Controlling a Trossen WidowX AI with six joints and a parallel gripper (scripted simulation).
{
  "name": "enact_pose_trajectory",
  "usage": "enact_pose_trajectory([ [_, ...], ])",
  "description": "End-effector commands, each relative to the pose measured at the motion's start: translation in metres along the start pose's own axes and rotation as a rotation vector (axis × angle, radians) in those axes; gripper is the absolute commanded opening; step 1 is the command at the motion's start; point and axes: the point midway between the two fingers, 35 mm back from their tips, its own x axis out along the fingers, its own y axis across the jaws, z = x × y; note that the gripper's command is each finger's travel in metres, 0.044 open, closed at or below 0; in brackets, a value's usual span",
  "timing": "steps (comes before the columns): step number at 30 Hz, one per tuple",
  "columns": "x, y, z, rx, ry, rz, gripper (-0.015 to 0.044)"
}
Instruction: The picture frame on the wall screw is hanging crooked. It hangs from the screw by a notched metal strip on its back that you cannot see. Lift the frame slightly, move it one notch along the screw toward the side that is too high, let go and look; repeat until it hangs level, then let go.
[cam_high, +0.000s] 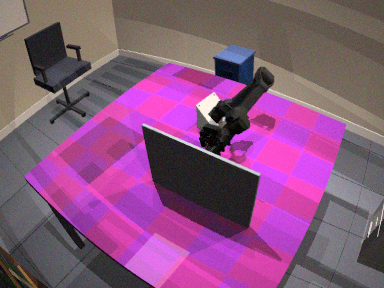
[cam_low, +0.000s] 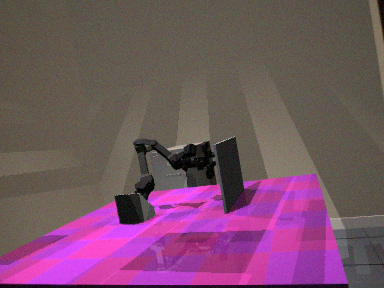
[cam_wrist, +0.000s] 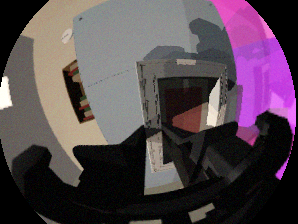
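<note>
— See the frame (cam_wrist: 150, 107)?
— Yes, on the arm's (cam_high: 248, 97) (cam_low: 142, 161) side of the upright panel (cam_high: 202, 175) (cam_low: 231, 172) (cam_wrist: 117, 52), above the tabletop (cam_high: 285, 155) (cam_low: 295, 250) (cam_wrist: 257, 92).
— And with the jaws (cam_high: 215, 150) (cam_low: 214, 162)?
— Closed on the frame, near a border. Can't make out the exact contact, too dark there.
</note>
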Motion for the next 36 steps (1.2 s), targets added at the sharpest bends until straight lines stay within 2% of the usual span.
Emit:
enact_pose_trajectory([
  [1,0.0001,0.0009,0.0007,0.003,-0.004,0.011,0.0],
  [21,0.0001,-0.0009,0.0004,-0.005,-0.001,0.002,0.0],
  [36,0.0,-0.0013,0.0001,-0.12,-0.003,0.002,0.0],
])
